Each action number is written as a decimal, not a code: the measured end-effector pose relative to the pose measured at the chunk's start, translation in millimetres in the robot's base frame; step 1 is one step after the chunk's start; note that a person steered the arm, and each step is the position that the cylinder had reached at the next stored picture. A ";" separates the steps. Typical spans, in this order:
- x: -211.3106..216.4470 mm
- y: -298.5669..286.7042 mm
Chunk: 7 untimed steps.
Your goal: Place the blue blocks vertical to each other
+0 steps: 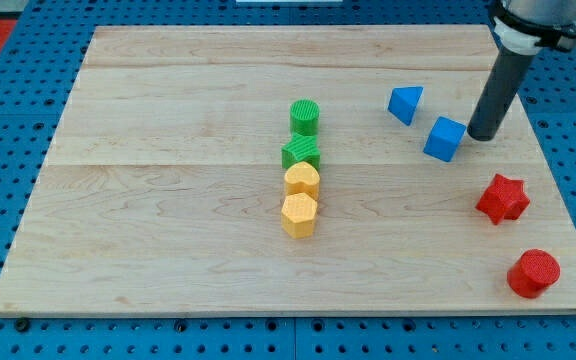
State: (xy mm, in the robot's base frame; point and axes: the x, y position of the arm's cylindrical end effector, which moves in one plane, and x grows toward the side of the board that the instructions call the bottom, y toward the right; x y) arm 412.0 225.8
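A blue triangular block (405, 103) lies at the view's upper right of the wooden board (168, 200). A blue cube (445, 138) lies just below and to the right of it, a small gap apart. My tip (482, 135) rests on the board right beside the blue cube's right side, very close to it or touching it. The dark rod rises from there to the view's top right corner.
In the board's middle a column runs top to bottom: a green cylinder (305, 116), a green star-like block (301, 152), a yellow heart-like block (302, 180), a yellow hexagon (298, 214). A red star (501, 197) and a red cylinder (533, 273) lie at the lower right.
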 end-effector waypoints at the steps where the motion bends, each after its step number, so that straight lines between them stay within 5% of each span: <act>1: 14.5 -15.7; 7: 17.7 -3.1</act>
State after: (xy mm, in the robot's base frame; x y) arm 429.6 222.7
